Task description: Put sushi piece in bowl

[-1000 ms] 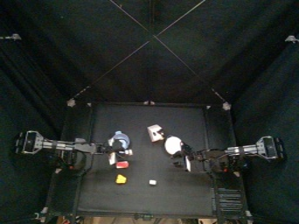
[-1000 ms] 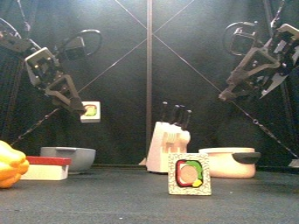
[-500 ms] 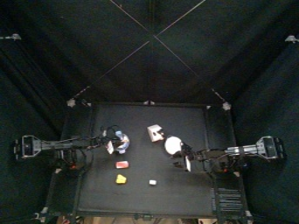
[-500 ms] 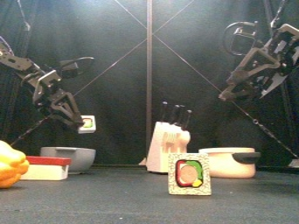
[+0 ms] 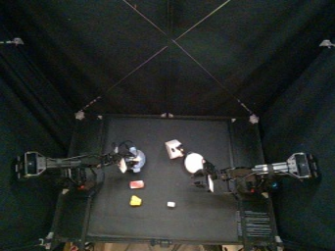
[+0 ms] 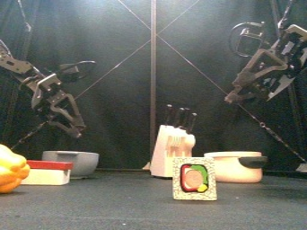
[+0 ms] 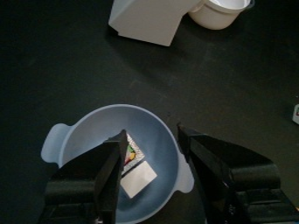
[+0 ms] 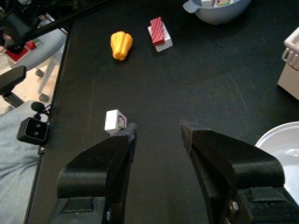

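Observation:
The light-blue bowl [image 7: 73, 140] stands at the table's left [image 5: 133, 154], and shows low in the front view [image 6: 70, 162]. A sushi piece [image 7: 138, 171] lies inside it. My left gripper [image 7: 152, 140] hangs just above the bowl, open and empty [image 6: 70, 126]. A second sushi piece [image 6: 195, 180] stands upright at the table's front middle [image 5: 170, 204] and also shows in the right wrist view [image 8: 114, 120]. My right gripper [image 8: 156, 131] is open and empty, raised over the table's right side [image 6: 240, 90].
A white knife block [image 6: 174, 148] and a white round dish [image 6: 236, 167] stand at the middle right. A red-and-white block [image 6: 48, 172] and a yellow pepper [image 6: 10, 169] lie at the front left, near the bowl.
My left gripper came down over the bowl with a sushi piece and let it go. The piece now lies in the bowl. The right arm has not moved.

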{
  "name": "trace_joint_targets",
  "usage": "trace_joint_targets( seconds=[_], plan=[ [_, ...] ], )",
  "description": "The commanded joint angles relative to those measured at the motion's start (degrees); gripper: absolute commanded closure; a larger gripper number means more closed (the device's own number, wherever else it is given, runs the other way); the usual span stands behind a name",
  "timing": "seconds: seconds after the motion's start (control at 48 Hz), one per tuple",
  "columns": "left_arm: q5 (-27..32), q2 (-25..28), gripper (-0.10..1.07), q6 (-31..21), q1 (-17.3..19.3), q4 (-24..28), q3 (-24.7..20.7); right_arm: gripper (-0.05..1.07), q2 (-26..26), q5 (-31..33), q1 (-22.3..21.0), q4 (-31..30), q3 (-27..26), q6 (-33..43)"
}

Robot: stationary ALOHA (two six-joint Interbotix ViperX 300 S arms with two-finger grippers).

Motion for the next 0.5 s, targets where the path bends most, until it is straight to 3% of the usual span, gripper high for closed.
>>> trace_joint_targets(
  seconds=[0.0, 0.333, 0.479],
  plan=[
    [-0.5, 0.0, 0.13, 0.1, -0.1, -0.2, -0.9, 0.21, -0.3, -0.4, 0.0, 0.1, -1.2, -0.1],
    [-1.0, 0.0, 0.13, 0.1, -0.3, -0.1, -0.9, 0.21, -0.3, -0.4, 0.0, 0.1, -1.2, -0.1],
    [-3.4, 0.1, 0.13, 0.5, -4.3, 0.7, -1.3, 0.21, -0.3, -0.4, 0.0, 0.0, -1.2, -0.1]
  ],
)
